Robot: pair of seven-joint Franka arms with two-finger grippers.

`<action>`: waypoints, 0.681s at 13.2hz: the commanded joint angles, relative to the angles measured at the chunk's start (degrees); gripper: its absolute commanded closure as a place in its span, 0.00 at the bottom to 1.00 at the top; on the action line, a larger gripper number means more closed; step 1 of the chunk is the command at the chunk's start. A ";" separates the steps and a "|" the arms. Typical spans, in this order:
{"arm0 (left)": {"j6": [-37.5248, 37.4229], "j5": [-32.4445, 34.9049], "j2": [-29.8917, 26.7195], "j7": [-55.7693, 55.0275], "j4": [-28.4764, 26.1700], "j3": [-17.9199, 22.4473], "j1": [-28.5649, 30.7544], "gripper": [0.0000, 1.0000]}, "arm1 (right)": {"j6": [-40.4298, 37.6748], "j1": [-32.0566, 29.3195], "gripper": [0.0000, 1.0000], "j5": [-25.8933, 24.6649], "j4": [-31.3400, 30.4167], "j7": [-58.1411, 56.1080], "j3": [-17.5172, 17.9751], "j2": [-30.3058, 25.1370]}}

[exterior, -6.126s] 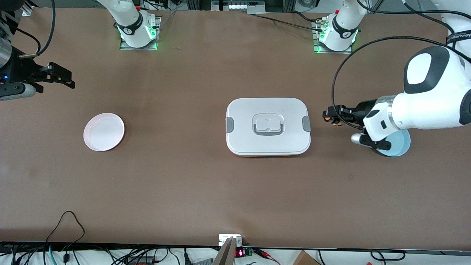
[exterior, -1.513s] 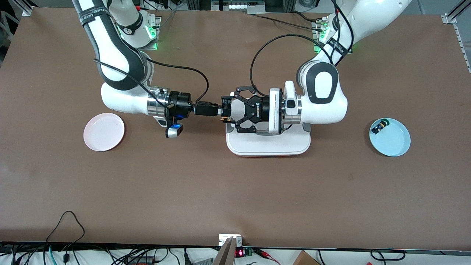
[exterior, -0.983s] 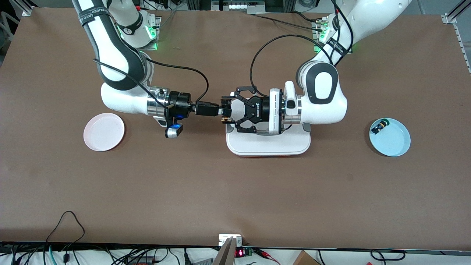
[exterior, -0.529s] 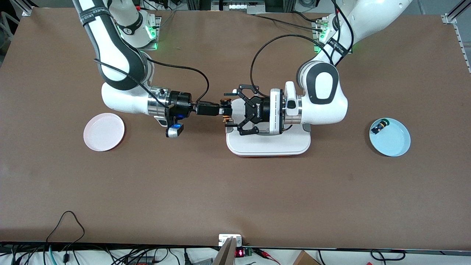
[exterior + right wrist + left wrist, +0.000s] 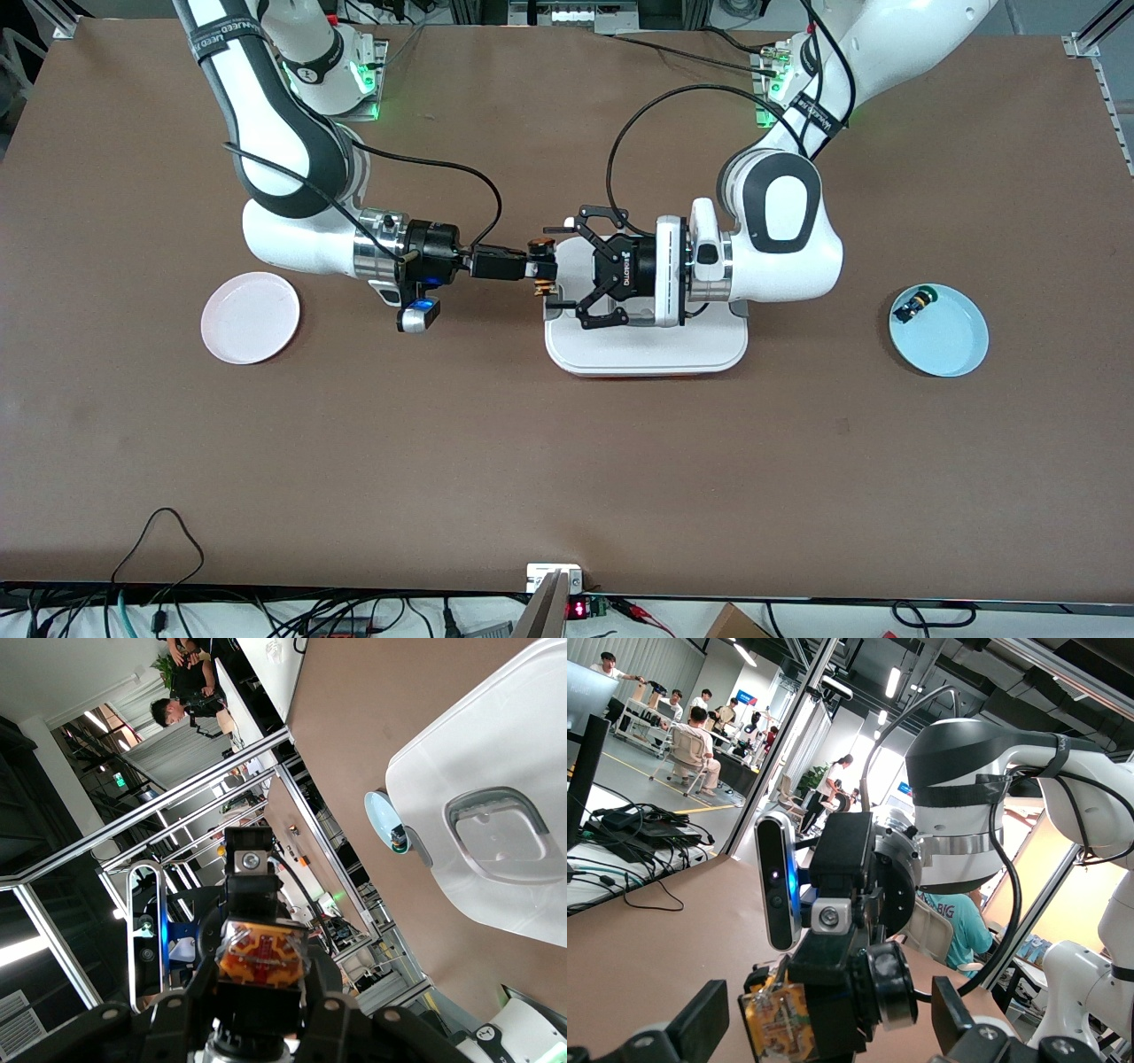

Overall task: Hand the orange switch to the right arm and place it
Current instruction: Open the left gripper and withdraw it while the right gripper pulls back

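The orange switch (image 5: 541, 264) is held in the air over the table, beside the white box's edge toward the right arm's end. Its orange cap and brownish-gold end stick out on either side of the grip. My right gripper (image 5: 538, 265), narrow and black, is shut on its black body. My left gripper (image 5: 560, 269) is open, its fingers (image 5: 561, 304) spread wide to either side of the switch and not touching it. The left wrist view shows the switch (image 5: 778, 1020) in the right gripper between my open left fingers (image 5: 700, 1028). The right wrist view shows the switch (image 5: 263, 958) clamped in the right gripper (image 5: 257, 1014).
A white lidded box (image 5: 647, 350) lies mid-table under the left gripper. A pink plate (image 5: 251, 317) sits toward the right arm's end. A blue plate (image 5: 948, 341) toward the left arm's end holds a green-capped switch (image 5: 915, 305).
My left gripper has opened off the orange switch and drawn back a little toward the left arm's end. My right gripper has come across the table and shut on the switch.
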 commanded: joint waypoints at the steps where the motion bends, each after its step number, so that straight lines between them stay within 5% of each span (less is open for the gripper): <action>1: -3.11 -0.58 -0.77 -0.14 -0.30 0.11 1.41 0.00 | -0.31 -0.29 1.00 0.73 -0.19 -0.63 -0.04 -0.38; 9: -18.49 24.71 -2.78 -21.03 1.19 0.11 11.16 0.00 | -0.92 -0.47 1.00 0.73 -0.19 -0.63 -0.31 -0.29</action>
